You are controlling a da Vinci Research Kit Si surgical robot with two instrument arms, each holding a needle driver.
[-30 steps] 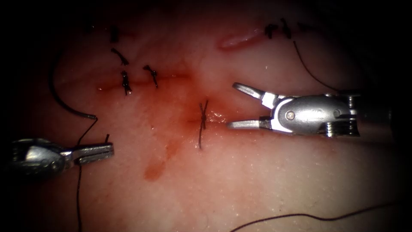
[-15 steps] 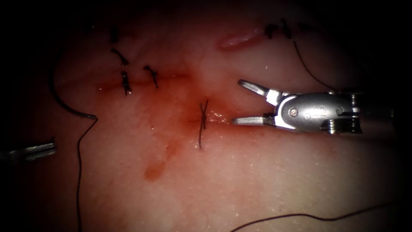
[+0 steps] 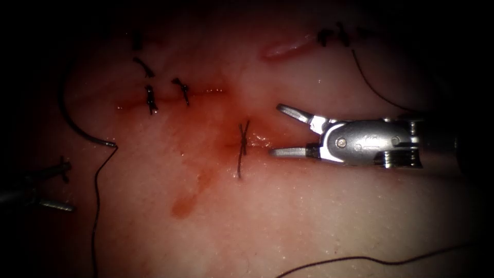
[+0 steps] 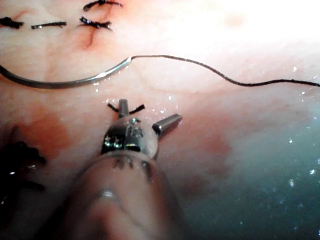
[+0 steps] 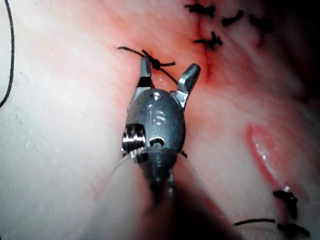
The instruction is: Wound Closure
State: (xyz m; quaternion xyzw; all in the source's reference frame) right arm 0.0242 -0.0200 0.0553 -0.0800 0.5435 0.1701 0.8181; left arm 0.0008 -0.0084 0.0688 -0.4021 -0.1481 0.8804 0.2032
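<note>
Two hands work over the tissue (image 3: 319, 216). We see the right hand (image 3: 274, 129) just right of the cut (image 3: 170, 96), its two jaws spread wide and holding nothing, tips close beside the middle knot (image 3: 243, 138). We read no writing; the faint marks on its steel housing are too small to make out. At the far left, the left hand (image 3: 66, 186) has its jaws parted, and one jaw carries a short cut end of thread (image 4: 125, 106) across its tip. One curved needle (image 3: 77, 128) lies free on the tissue left of the cut, not driven in, held by neither hand. Its thread (image 3: 95, 206) trails down from its tail. We count one knot at centre, four stitches (image 3: 150, 99) upper left, and two more upper right. Red fluid (image 3: 188, 198) stains the tissue below the cut.
</note>
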